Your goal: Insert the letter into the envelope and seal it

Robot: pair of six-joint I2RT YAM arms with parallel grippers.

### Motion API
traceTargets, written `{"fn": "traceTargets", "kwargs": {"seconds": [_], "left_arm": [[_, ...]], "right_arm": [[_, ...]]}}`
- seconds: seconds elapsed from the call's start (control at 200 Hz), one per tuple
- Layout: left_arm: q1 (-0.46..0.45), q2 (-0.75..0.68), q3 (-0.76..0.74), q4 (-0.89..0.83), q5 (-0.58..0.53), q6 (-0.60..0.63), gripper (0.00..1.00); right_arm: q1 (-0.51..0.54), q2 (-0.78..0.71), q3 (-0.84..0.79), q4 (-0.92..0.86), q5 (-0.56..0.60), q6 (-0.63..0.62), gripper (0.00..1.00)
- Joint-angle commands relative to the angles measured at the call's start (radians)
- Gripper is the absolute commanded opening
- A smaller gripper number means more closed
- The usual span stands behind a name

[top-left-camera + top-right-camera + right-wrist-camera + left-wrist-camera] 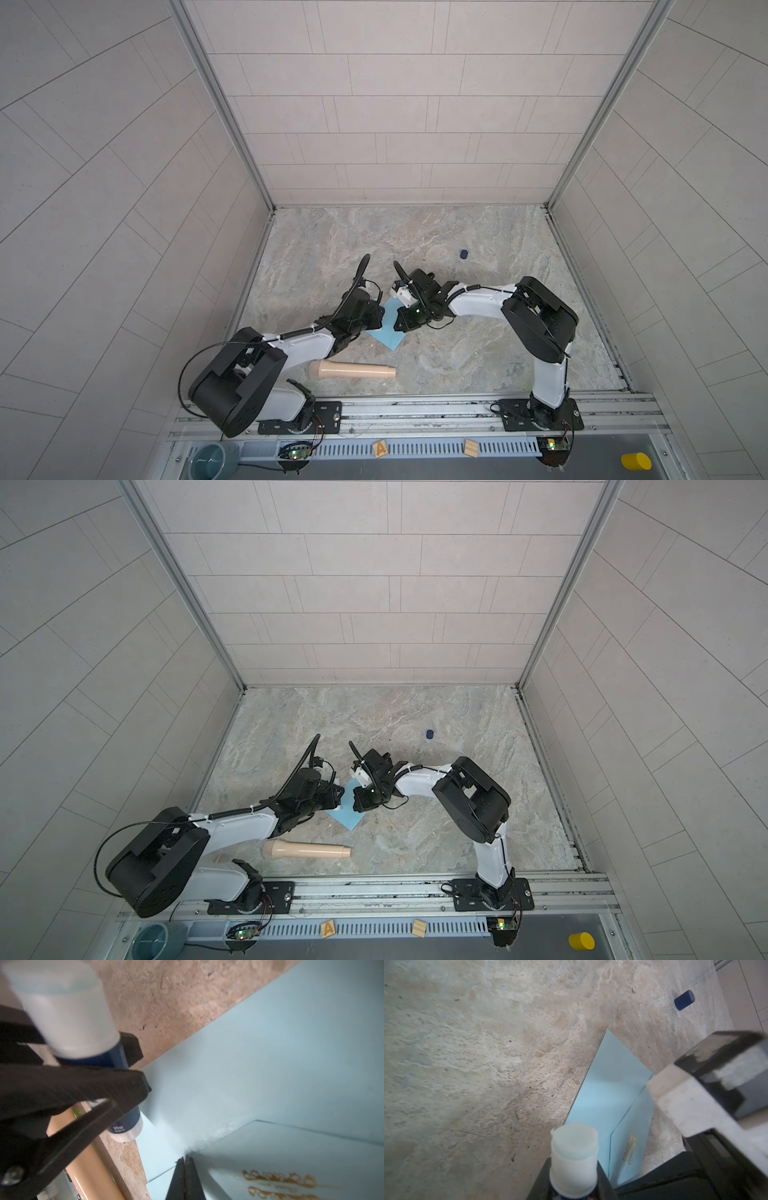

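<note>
Right wrist view, right gripper (pixel 184 1169): clenched at the edge of the flap (pixel 291 1157), apparently pinching it up off the envelope body.
Left gripper (pixel 573 1180): clamped round an uncapped glue stick (pixel 574 1153), glue end clear of the paper.
Envelope (pixel 608 1084): on the table (pixel 467 1064) between both grippers, long edge running away just beside the stick; left arm better placed for gluing.
Letter: not visible, presumably inside.
Blue cap (pixel 684 1000): well beyond.
</note>
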Motion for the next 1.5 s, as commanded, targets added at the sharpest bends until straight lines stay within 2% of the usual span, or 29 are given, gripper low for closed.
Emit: {"fn": "traceTargets", "kwargs": {"seconds": [0.0, 0.475, 1.051, 1.266, 1.496], "left_arm": [[-0.008, 0.019, -0.005, 0.013, 0.0, -0.021, 0.0], [-0.012, 0.049, 0.006, -0.019, -0.045, -0.04, 0.0], [-0.013, 0.044, 0.008, -0.032, -0.054, -0.041, 0.0], [-0.014, 0.036, 0.008, -0.035, -0.054, -0.042, 0.0], [-0.013, -0.011, 0.036, -0.064, -0.054, -0.019, 0.0]], "right_arm": [[0.004, 0.034, 0.007, -0.015, 0.034, 0.002, 0.0], [-0.043, 0.049, 0.022, -0.026, 0.035, 0.0, 0.0], [-0.187, 0.124, 0.059, -0.029, 0.048, 0.031, 0.0], [-0.201, 0.129, 0.079, -0.037, 0.037, 0.032, 0.0], [-0.203, 0.009, 0.08, 0.005, 0.001, 0.04, 0.0]]}}
